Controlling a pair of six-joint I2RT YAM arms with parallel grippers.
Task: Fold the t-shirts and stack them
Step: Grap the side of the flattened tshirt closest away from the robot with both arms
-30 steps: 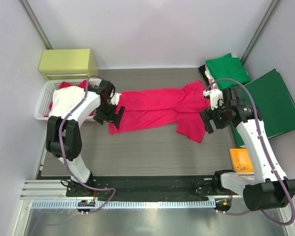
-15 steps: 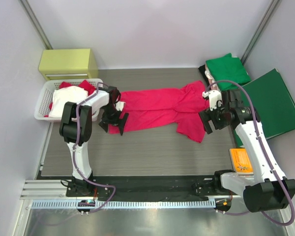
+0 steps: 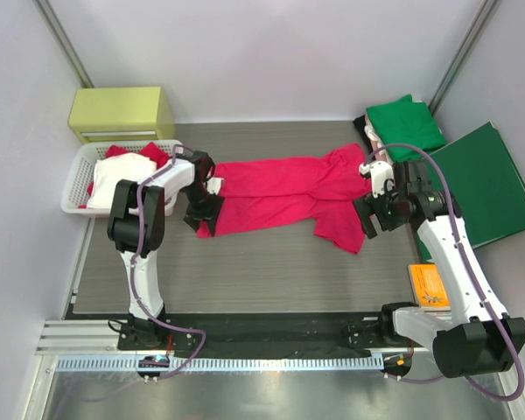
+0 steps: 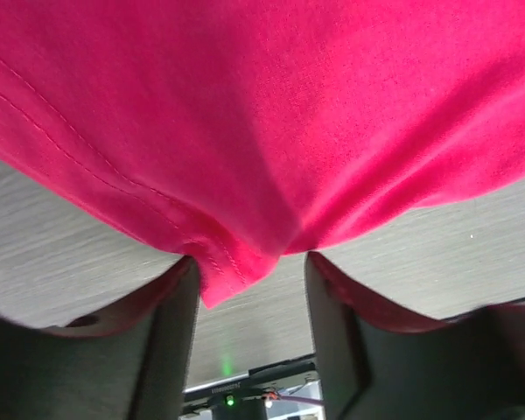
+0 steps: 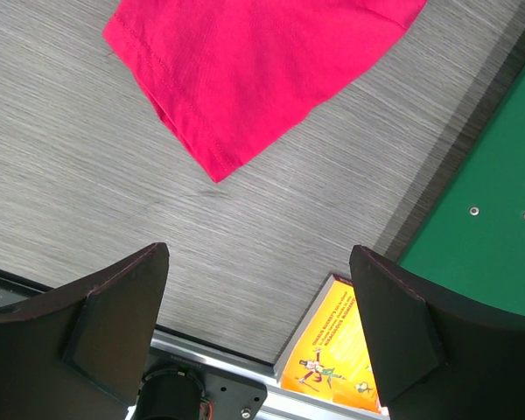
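Pinkish-red t-shirt [image 3: 280, 192] laid out, bare table [image 3: 271, 271] on near side; left gripper [image 4: 252, 262] narrower than before around hem, grip unclear; right gripper [image 5: 258, 254] spread wide beside sleeve edge.

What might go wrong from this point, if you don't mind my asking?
1. The left gripper straddles only a thin hem corner of the red shirt; it may slip out when lifted.
2. The right gripper is open over bare table, short of the shirt's corner; closing there would likely catch nothing.
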